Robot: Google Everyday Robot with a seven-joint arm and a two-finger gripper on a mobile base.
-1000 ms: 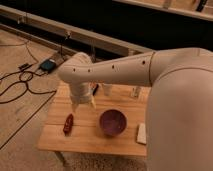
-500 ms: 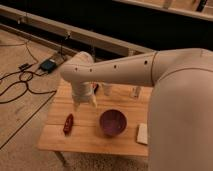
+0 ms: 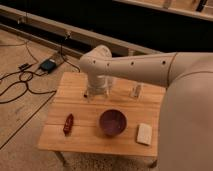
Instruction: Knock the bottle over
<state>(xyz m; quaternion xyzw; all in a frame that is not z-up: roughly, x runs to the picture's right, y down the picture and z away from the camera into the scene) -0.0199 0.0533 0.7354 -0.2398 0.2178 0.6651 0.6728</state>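
- Well, nearest me along the near edge of the desk (image 3: 55,142) lie three things, well apart from one another: a small red object (image 3: 68,123) toward the near-left corner, a dark purple bowl (image 3: 112,122) around the middle, and a pale flat block (image 3: 144,133) toward the near-right corner.
- My arm (image 3: 145,70) comes in from the right, crosses above the far half of the desk, and bends down at the wrist.
- My gripper (image 3: 97,93) hangs well above the desk, left of the middle and closer to the far edge than the near one. It is partly open.
- A pale translucent shape (image 3: 109,86) shows right at the gripper; I cannot tell if they touch.
- The bottle (image 3: 135,90) stands upright near the far edge, right of the middle, with bare wood between it and my gripper.
- Beyond the far-left corner, on the floor, sits a small blue-topped box (image 3: 48,65) with dark cables (image 3: 17,92) looping away from it.
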